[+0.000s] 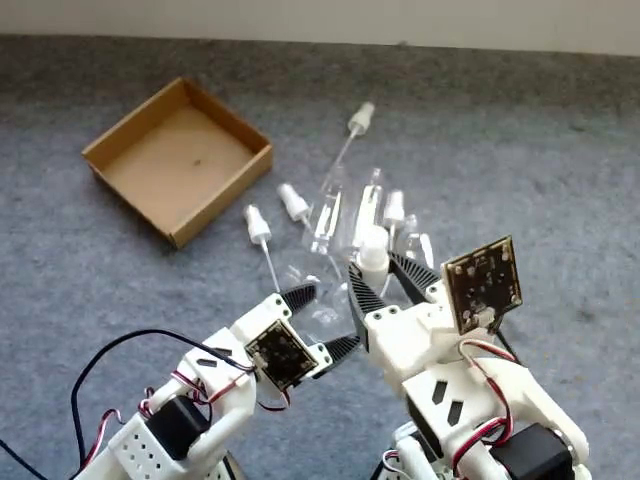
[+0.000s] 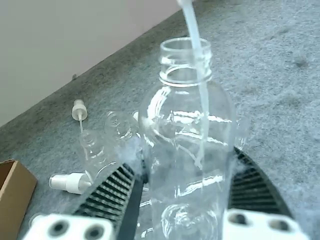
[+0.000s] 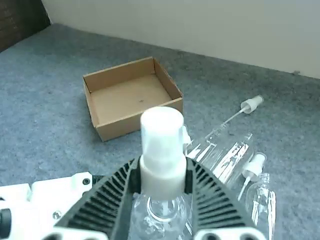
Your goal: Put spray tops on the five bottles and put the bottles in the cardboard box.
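Observation:
My left gripper (image 1: 322, 320) (image 2: 182, 195) is shut on a clear bottle (image 1: 318, 312) (image 2: 185, 150), held upright near the table's front middle. Right above it, my right gripper (image 1: 373, 262) (image 3: 162, 175) is shut on a white spray top (image 1: 373, 245) (image 3: 161, 145). The top's thin dip tube (image 2: 197, 55) runs down through the bottle's open neck into the bottle. The cap itself sits a little above the neck (image 3: 162, 210). The cardboard box (image 1: 225, 205) (image 3: 135, 122) (image 2: 12, 190) stands open and empty at the far left.
Between the grippers and the box lie several clear bottles (image 1: 330, 210) (image 3: 225, 150) and loose spray tops (image 1: 258, 225) (image 1: 293, 202) (image 1: 360, 118) on grey carpet (image 1: 520, 150). Another top (image 2: 67, 182) and bottles (image 2: 95, 145) lie just beyond the left gripper.

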